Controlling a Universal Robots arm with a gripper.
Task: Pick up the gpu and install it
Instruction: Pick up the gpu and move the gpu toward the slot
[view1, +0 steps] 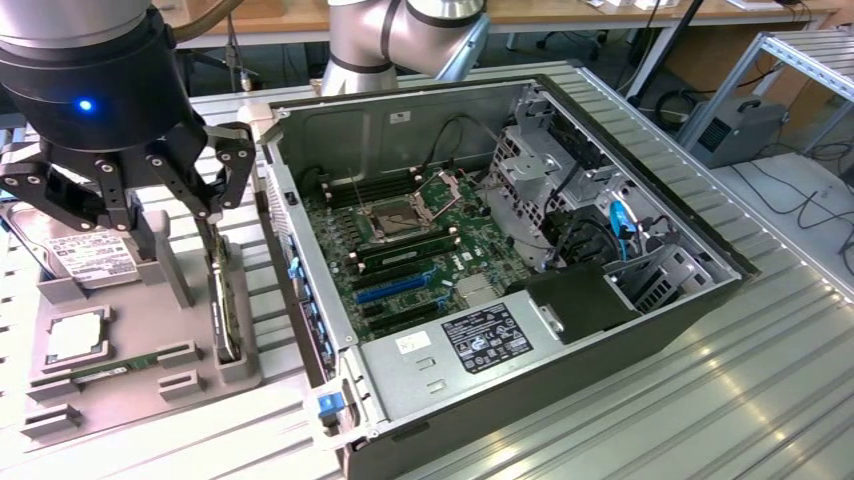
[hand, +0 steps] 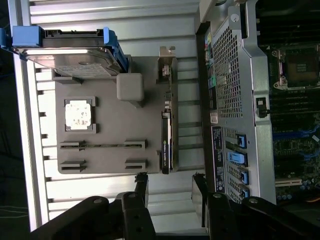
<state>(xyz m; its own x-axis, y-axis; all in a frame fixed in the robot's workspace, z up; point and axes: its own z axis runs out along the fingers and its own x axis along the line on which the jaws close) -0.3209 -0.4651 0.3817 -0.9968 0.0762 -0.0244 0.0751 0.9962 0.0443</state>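
The gripper (view1: 167, 212) hangs wide open and empty over the grey holder (view1: 67, 395). The gpu (view1: 230, 310) stands on edge below, along the holder's edge beside the computer case (view1: 400, 385). Its long axis is lined up with the gap between the jaws.

1 gpu (hand: 166, 142), 1 hard drive (hand: 75, 57), 1 CPU (hand: 79, 114), 1 RAM stick (hand: 102, 145), 1 tray (hand: 110, 125), 1 PC case (view1: 601, 380).

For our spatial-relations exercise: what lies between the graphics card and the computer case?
A bare strip of the slatted metal table, seen in the wrist view between the graphics card and the computer case.
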